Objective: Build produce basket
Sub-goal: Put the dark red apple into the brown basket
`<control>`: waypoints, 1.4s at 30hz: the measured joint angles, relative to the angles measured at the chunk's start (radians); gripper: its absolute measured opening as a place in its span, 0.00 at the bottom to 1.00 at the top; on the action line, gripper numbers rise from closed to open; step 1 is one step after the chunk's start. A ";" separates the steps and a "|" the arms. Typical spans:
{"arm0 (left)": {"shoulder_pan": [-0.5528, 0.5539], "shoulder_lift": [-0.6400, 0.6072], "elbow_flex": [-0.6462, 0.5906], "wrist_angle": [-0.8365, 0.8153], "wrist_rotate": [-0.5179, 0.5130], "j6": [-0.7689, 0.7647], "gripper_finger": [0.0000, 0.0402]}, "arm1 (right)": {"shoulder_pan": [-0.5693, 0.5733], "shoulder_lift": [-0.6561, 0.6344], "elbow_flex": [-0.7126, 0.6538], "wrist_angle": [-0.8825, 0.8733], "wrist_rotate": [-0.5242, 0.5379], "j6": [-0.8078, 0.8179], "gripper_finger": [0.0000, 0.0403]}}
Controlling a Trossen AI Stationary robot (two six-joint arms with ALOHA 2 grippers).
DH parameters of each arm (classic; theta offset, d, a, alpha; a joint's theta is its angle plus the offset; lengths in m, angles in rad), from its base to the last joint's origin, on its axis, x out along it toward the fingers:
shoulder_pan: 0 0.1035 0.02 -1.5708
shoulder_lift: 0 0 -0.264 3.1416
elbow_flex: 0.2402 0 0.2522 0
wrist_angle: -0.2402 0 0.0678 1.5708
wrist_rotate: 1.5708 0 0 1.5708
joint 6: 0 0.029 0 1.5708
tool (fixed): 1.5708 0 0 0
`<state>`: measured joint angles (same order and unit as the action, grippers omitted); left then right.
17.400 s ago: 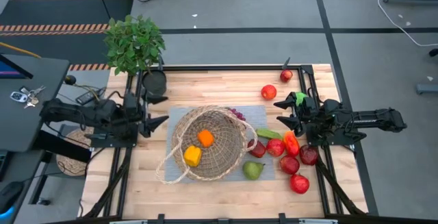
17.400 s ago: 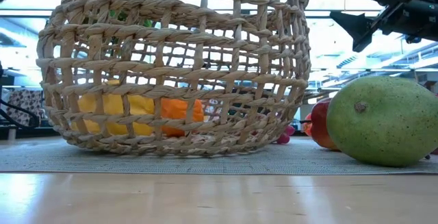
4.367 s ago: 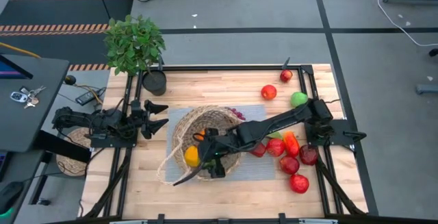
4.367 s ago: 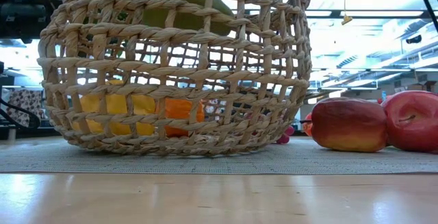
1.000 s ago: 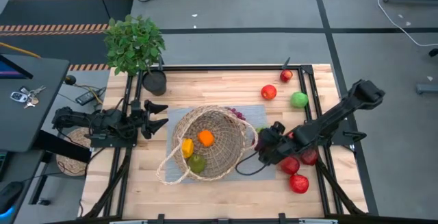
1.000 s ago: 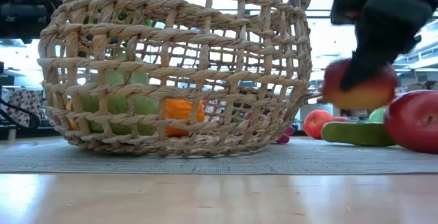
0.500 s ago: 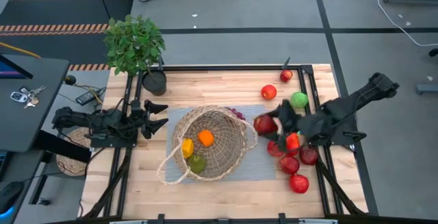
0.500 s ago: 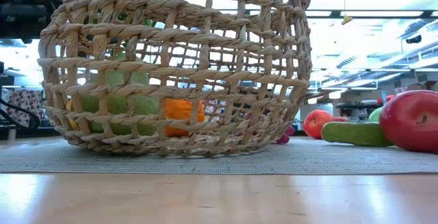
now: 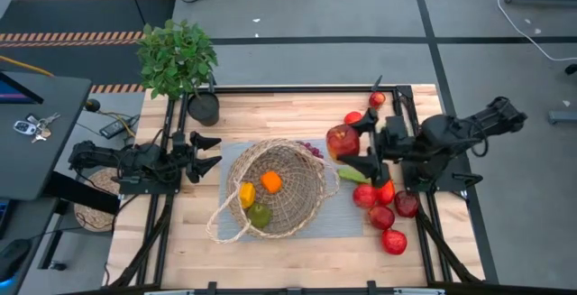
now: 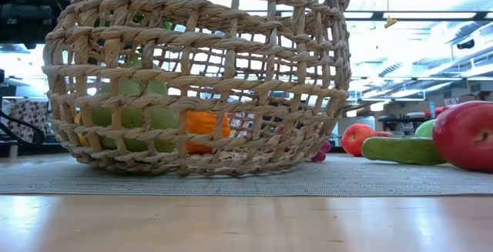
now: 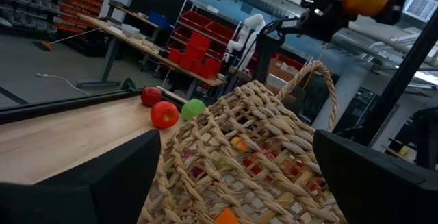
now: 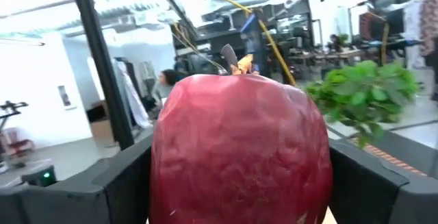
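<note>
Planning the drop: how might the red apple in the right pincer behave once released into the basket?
The red apple looks smooth and round, so it may roll. The right pincer spans its width, suggesting stiffness. The basket stands upright, so it would probably settle low.

Right pincer (image 9: 359, 143) raised, clamped on red apple (image 9: 342, 139); left pincer (image 9: 213, 152) parked, fingers spread.

basket (image 9: 278, 189): tan wicker, upright on grey mat, thin handle loop | inside basket: orange (image 9: 270, 180), yellow pepper (image 9: 246, 194), green pear (image 9: 260, 214) | red apple (image 9: 343, 140): lifted just right of basket rim | more red apples (image 9: 381, 216): on table, right of basket
</note>
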<state>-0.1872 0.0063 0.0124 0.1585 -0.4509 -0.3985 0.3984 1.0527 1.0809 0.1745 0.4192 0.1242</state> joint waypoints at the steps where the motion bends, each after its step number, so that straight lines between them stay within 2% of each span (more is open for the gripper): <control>1: 0.000 0.000 0.000 0.000 0.000 0.000 0.97 | -0.007 0.018 0.000 0.018 -0.017 0.003 0.87; 5: 0.000 0.000 0.000 0.000 0.000 0.000 0.97 | -0.030 0.083 0.000 0.076 -0.090 0.029 0.87; 10: 0.000 0.000 0.000 0.000 0.000 0.000 0.97 | -0.044 0.164 0.092 0.011 -0.149 0.049 0.87; 22: 0.000 0.000 0.000 0.000 0.000 0.000 0.97 | -0.041 0.464 0.508 -0.496 -0.050 -0.107 0.87; 29: 0.000 0.000 0.000 0.000 0.000 0.000 0.97 | -0.051 0.620 0.684 -0.737 -0.047 -0.132 0.87; 36: 0.000 0.000 0.000 0.000 0.000 0.000 0.97 | -0.055 0.728 0.789 -0.821 -0.052 -0.189 0.87; 42: 0.000 0.000 0.000 0.000 0.000 0.000 0.97 | -0.055 0.793 0.801 -0.822 -0.086 -0.266 0.87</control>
<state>-0.1871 0.0063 0.0124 0.1586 -0.4511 -0.3988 0.3431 1.8454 1.8820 -0.6473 0.3336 -0.1415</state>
